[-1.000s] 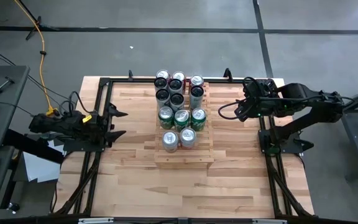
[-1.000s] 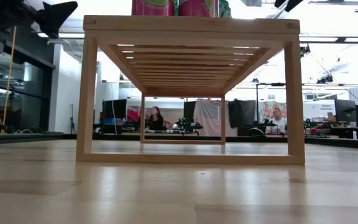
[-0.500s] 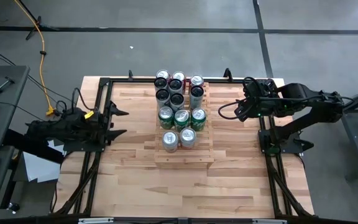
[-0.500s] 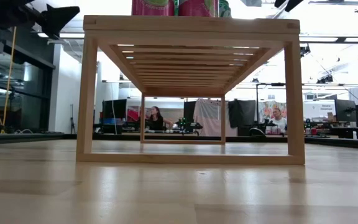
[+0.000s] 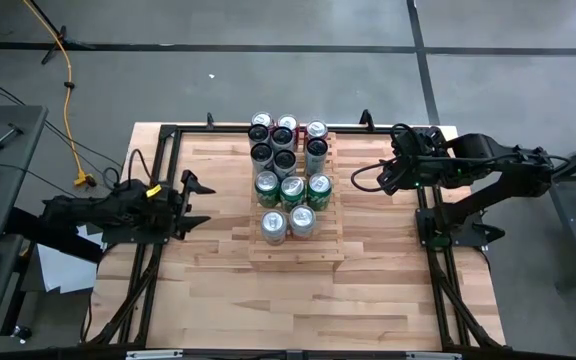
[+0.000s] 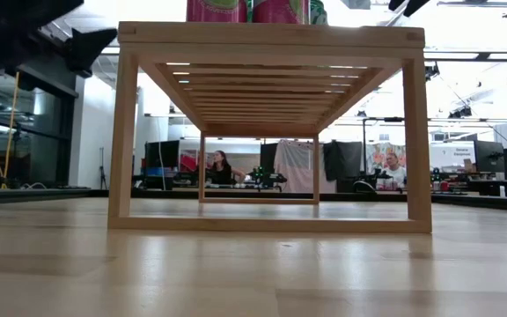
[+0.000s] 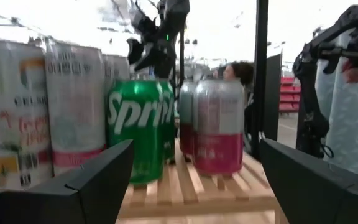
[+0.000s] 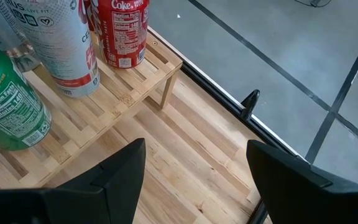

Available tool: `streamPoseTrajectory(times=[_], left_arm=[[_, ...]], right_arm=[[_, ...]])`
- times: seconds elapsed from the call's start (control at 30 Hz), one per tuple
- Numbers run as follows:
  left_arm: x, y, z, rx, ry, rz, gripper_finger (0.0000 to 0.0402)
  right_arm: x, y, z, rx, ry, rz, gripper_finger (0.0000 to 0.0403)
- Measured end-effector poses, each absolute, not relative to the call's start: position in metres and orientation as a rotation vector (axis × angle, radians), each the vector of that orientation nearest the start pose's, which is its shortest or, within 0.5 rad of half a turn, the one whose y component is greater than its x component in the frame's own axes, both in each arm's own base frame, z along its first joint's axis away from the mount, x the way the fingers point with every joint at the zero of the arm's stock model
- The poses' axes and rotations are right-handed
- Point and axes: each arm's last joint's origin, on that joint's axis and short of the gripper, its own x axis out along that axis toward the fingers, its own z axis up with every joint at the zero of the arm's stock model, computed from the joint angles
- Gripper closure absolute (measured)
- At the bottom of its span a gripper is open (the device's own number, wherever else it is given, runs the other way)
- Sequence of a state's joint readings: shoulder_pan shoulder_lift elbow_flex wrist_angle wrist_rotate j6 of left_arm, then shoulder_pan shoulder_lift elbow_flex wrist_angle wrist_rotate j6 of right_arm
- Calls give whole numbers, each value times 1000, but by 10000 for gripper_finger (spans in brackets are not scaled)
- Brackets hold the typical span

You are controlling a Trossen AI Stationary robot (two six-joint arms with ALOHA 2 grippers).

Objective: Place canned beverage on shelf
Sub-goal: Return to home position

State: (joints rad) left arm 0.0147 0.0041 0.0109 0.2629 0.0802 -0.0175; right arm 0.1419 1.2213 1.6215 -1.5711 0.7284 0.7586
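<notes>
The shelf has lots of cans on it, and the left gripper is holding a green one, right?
No. The shelf does have lots of cans on it, but the left gripper is open and holds nothing; the left wrist view shows its fingers apart with no can between them.

Grey floor with dark seams, yellow cable, distant desks, bright ceiling.

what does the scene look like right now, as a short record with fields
shelf: light-wood slatted rack, mid-table, near end bare
cans: upright, grouped in rows on the shelf's far part
left gripper: open, empty, left of the shelf, facing the cans
right gripper: open, empty, right of the shelf's far end
table: butcher-block top, black frame
task state: every can in view stands on the shelf
</notes>
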Motion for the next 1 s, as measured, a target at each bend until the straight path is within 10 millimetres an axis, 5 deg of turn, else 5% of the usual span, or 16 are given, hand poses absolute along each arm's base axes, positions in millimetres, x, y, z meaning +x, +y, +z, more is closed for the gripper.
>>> streamPoseTrajectory(times=[0.4,0.73,1.0], left_arm=[[96,-1,181,-63,-146,-89,66],[96,-1,181,-79,-154,-85,66],[96,-1,182,-68,-160,-69,66]], right_arm=[[165,5,412,161,779,-865,139],[121,3,323,299,520,-579,139],[89,0,273,299,163,-356,139]])
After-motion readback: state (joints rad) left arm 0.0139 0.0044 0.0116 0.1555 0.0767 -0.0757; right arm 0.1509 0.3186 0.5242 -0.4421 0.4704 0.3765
